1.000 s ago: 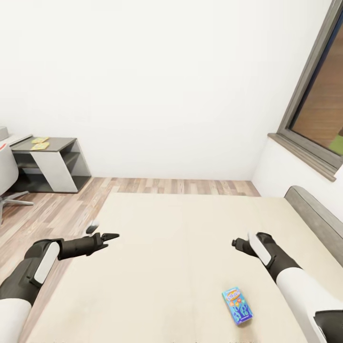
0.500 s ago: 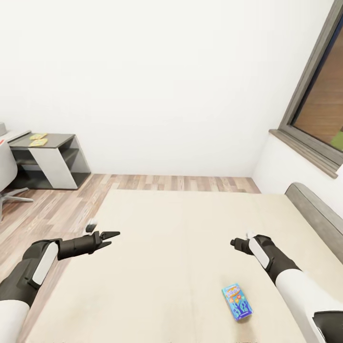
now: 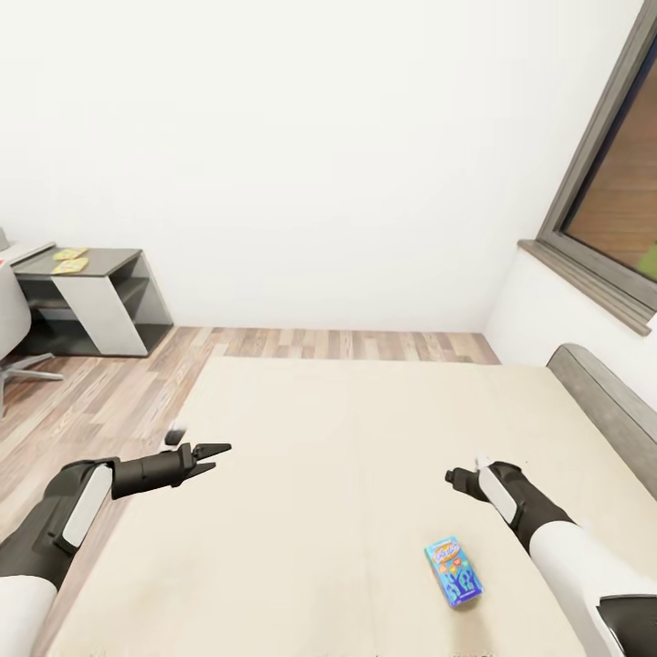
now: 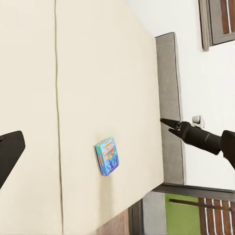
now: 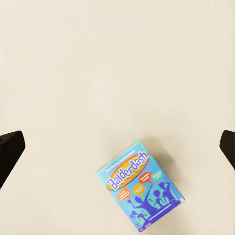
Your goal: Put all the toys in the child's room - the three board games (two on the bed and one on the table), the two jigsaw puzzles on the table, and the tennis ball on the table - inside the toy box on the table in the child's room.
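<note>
Right gripper (image 3: 453, 475), fingers apart, has dropped closer over blue board game (image 3: 453, 571) on bed (image 3: 347, 429); left gripper (image 3: 214, 451) open, idle — pickup likely next.

Home bedroom, child's by look of it. Wide cream-beige mattress bed (image 3: 365, 474) below my arms, grey padded headboard (image 3: 607, 415) along its right edge. Small blue cartoon-printed "Balderdash" game box (image 3: 453, 572) flat on bed near its near right corner. Wood-plank floor (image 3: 109, 401), plain white walls (image 3: 319, 155), grey-framed window (image 3: 611, 210) at right. Dark grey low desk wing (image 3: 96, 301) with white panel against far wall, two yellow flat boards (image 3: 69, 260) on its top.
</note>
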